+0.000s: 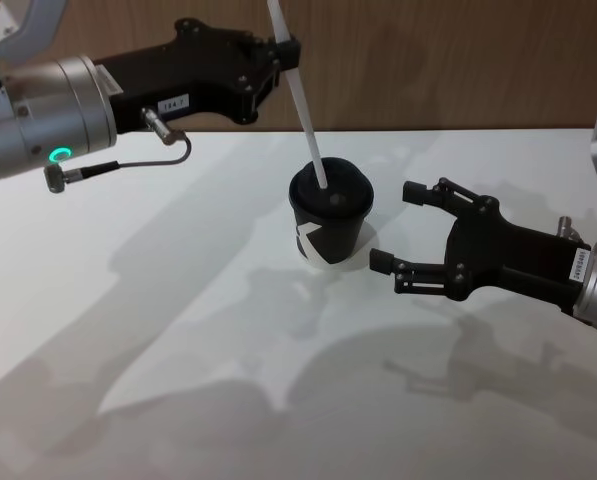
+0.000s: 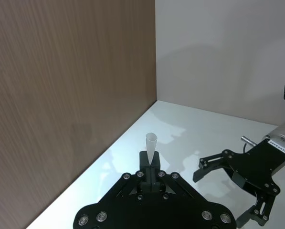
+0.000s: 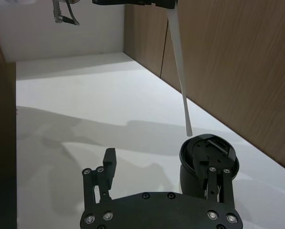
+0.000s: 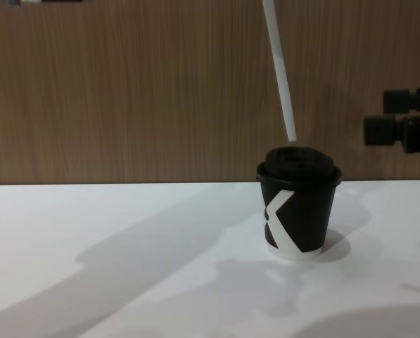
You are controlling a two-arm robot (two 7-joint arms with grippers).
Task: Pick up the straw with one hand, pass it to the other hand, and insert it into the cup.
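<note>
We see the left gripper clenched on the white paper straw. The straw is tilted, lower tip just above the lid of the black coffee cup, which has a white K-like mark. The cup stands on the white table. The right gripper is just beside the cup, jaws released, nothing held. Digits on the left gripper's sticker: only partly legible to us.

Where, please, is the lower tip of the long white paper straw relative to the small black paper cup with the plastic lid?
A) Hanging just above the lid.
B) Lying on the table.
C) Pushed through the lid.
A: the chest view shows a clear gap between the tip of the white paper straw and the black plastic lid of the black paper cup, while the left gripper holds the straw aloft.
</note>
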